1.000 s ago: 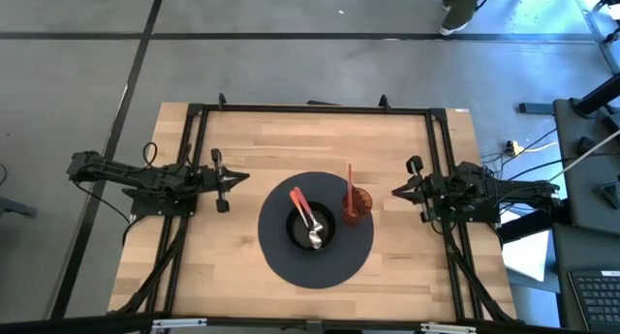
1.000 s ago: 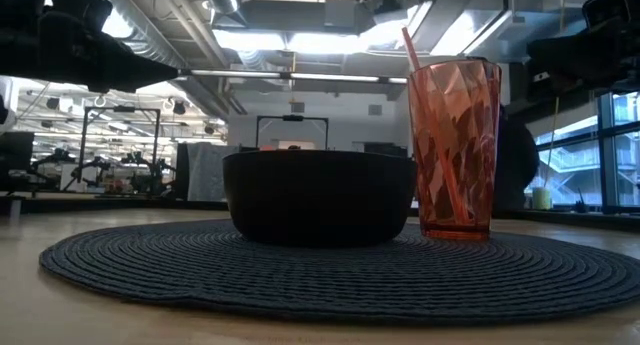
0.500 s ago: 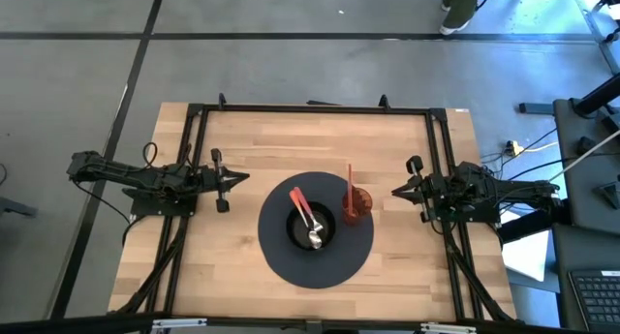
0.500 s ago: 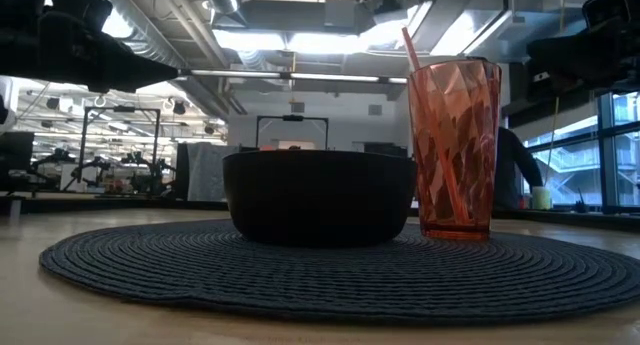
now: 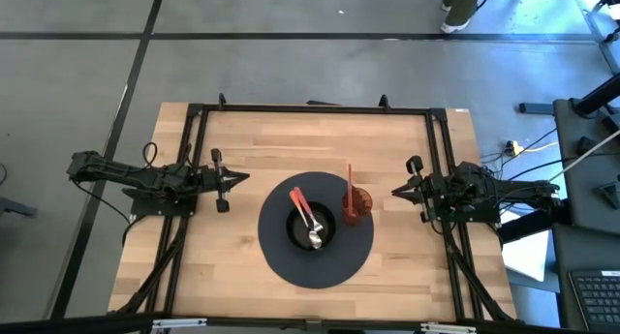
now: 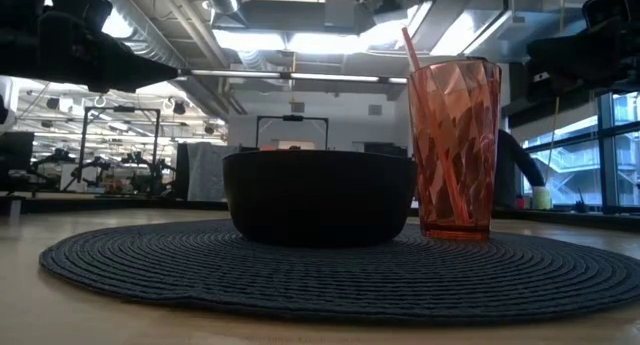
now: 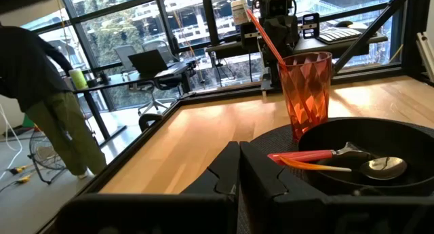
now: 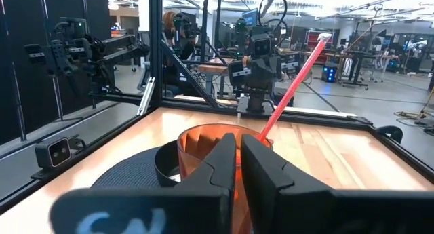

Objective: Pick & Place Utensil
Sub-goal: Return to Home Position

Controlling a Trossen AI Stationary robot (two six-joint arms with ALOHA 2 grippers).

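Around the wooden bench (image 5: 242,140) we see grey floor (image 5: 77,73) (crossed by dark lines); beyond the bench, tall windows (image 7: 135,30) and bright ceiling lights (image 6: 300,40).

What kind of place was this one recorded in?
Most likely a robotics lab in an open workspace: other robot arm rigs stand beyond the table, exposed ceiling ducts run overhead, and a laptop sits by large windows.

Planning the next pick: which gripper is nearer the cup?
Right. The right gripper sits just beside the cup; the left gripper is across the bowl from it.
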